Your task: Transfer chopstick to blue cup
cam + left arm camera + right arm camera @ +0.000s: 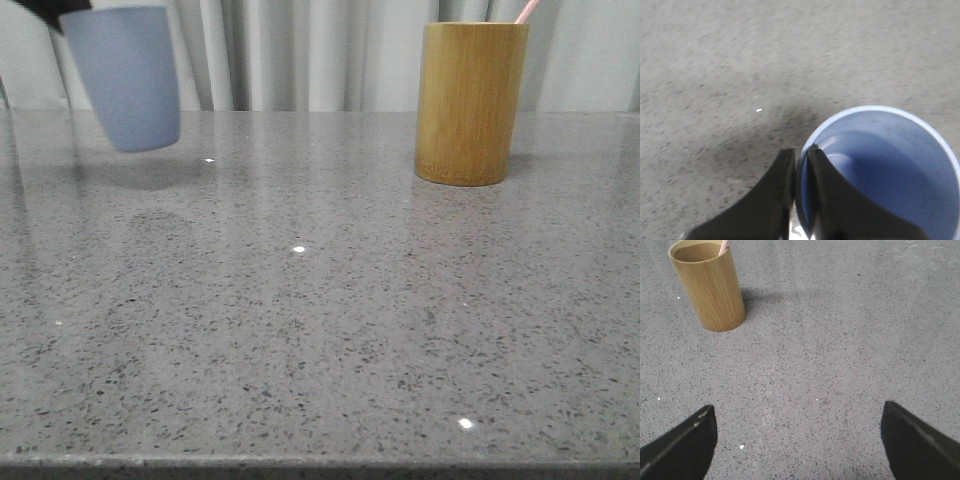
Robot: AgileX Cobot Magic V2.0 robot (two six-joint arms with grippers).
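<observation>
The blue cup (128,78) hangs tilted above the table at the far left, off the surface, with its shadow below. My left gripper (801,152) is shut on the cup's rim, one finger inside and one outside; the cup (890,170) looks empty inside. A pale-pink chopstick (527,11) sticks out of the tan bamboo holder (470,103) at the far right. In the right wrist view the holder (709,286) stands with the chopstick tip (724,246) at its rim. My right gripper (799,440) is open and empty, well short of the holder.
The grey speckled stone table (320,320) spreads between cup and holder. A pale curtain (300,50) hangs behind the table's far edge.
</observation>
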